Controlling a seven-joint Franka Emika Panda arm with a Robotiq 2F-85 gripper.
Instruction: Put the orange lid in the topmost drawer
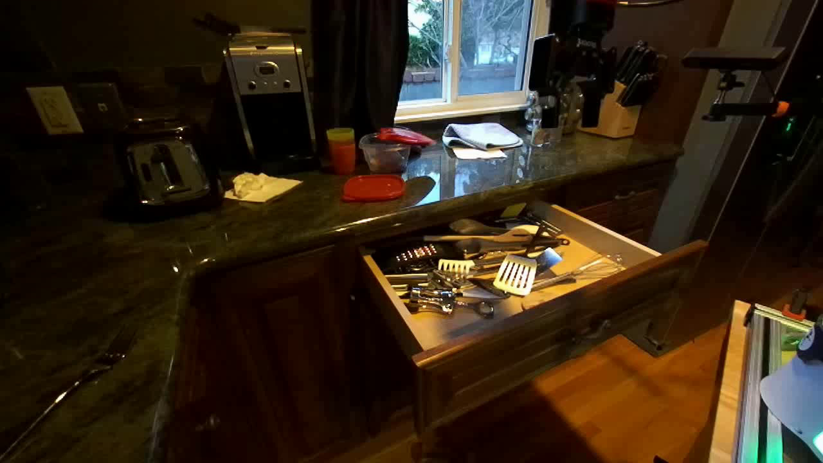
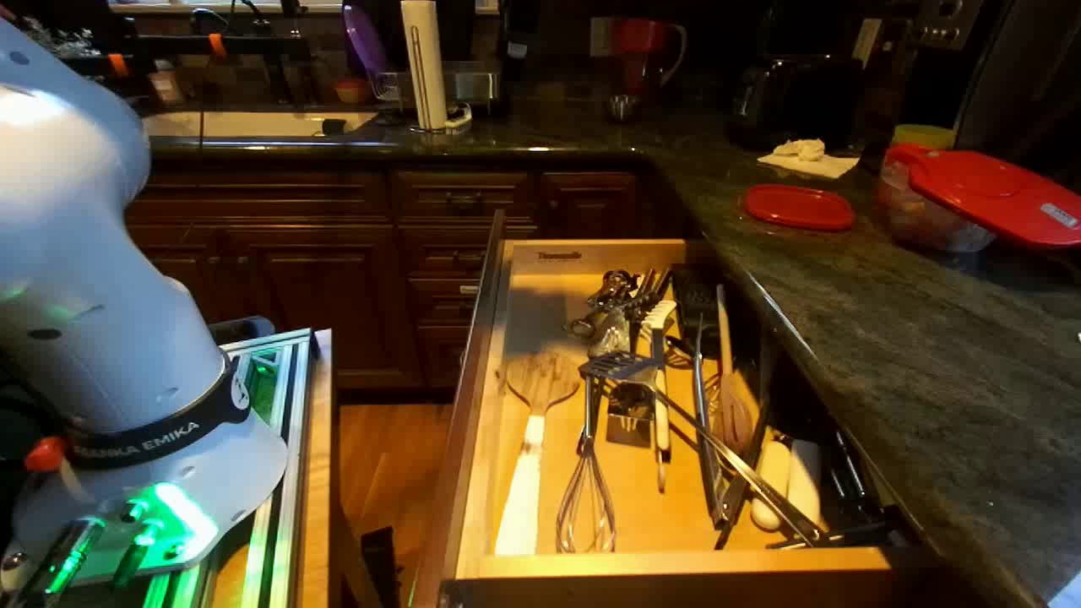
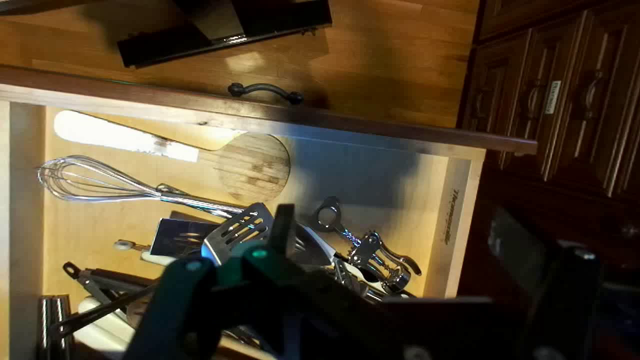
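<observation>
The orange lid (image 1: pixel 373 187) on the counter (image 1: pixel 289 222) appears only in both exterior views.

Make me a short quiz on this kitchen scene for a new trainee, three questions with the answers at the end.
1. Fill in the blank: a wire ____ lies in the drawer.
2. True or false: the hand is open.
3. On what does the flat orange lid rest?

Key:
1. Whisk.
2. True, as the wrist view shows.
3. On the counter, near the clear tub, so it is not yet in the drawer.
</observation>
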